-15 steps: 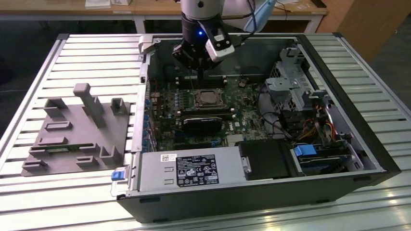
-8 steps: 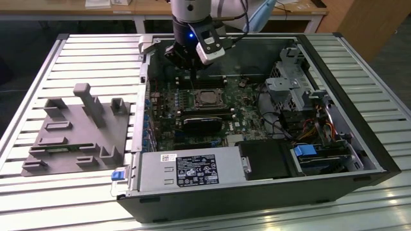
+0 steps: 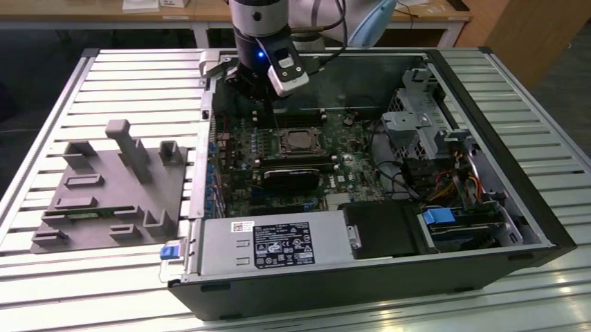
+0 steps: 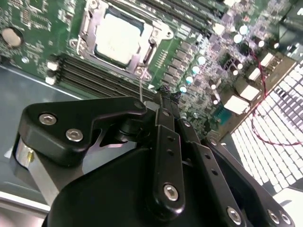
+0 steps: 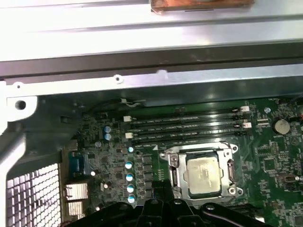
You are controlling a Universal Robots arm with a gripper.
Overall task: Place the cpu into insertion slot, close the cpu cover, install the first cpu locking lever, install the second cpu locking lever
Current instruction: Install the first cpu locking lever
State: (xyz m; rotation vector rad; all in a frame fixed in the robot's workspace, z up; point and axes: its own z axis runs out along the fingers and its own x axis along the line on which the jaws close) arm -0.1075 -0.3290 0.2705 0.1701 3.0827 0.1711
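Slatted metal bench [image 3: 111,76], open PC case [image 3: 517,180] lying on its side on it, mobo [image 3: 356,173] facing up. Arm is down inside the case at the far edge of the board.

Gripper [image 4: 164,97]: we read the jaws as drawn together to a point, nothing visibly clamped between them. It hangs above the memory slots [image 5: 184,127], near the insertion slot [image 5: 230,190] but not touching it. The cpu [image 5: 203,175] sits inside the slot, and the cpu cover [image 5: 176,175] looks flat around it w/ the chip showing through the window. A thin metal rod [image 4: 140,91], prob. a locking lever, stands up just beside the gripper tip. We can't tell if either lever is latched.

Risks as we see them:
- The rod is thin and springy, so the tip could slip off and hit the memory slots or the blue-topped caps [image 5: 129,177] beside the slot.
- If the cover isn't fully seated, forcing a lever could load the chip unevenly.
- The case wall is close behind the arm, so there's little room to swing.

Around: PSU [image 3: 277,245] at the near edge, grey fixture block [image 3: 111,187] on the bench at the exterior view's left and well apart, drive cage [image 3: 425,131] at the exterior view's right, black heatsink block [image 3: 288,178] just next to the slot, coin cell [image 5: 281,125]. The memory slots and caps crowd the approach most.
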